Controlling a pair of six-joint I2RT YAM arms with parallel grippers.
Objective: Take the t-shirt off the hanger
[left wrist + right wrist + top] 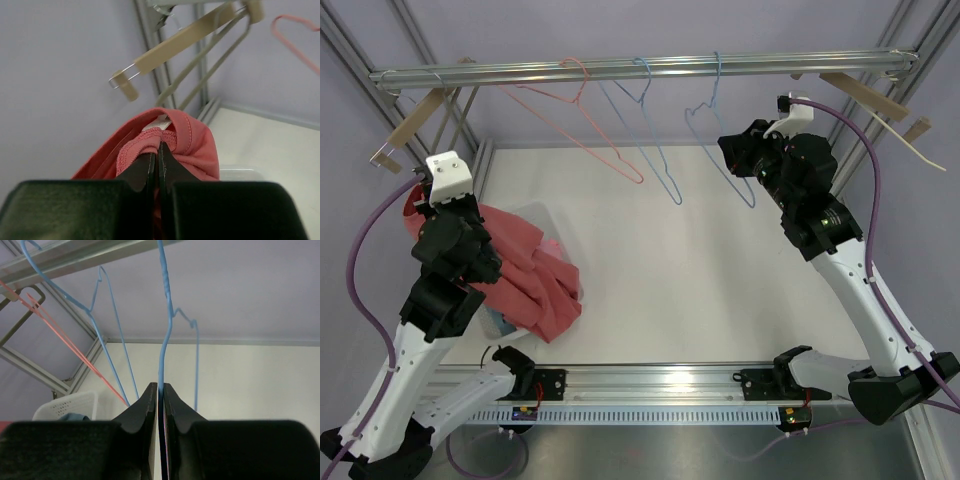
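We see coral t-shirt [535, 285] bunched, collar seam pinched in left gripper [158, 150], rest draped below it. Right gripper [160, 390] clamps blue hanger [161, 365] wire, hung from rail [640, 68] above. White table [720, 280], lilac walls [620, 28].

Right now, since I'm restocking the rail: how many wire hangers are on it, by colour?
Pink hangers: 1
Blue hangers: 2
Total: 3
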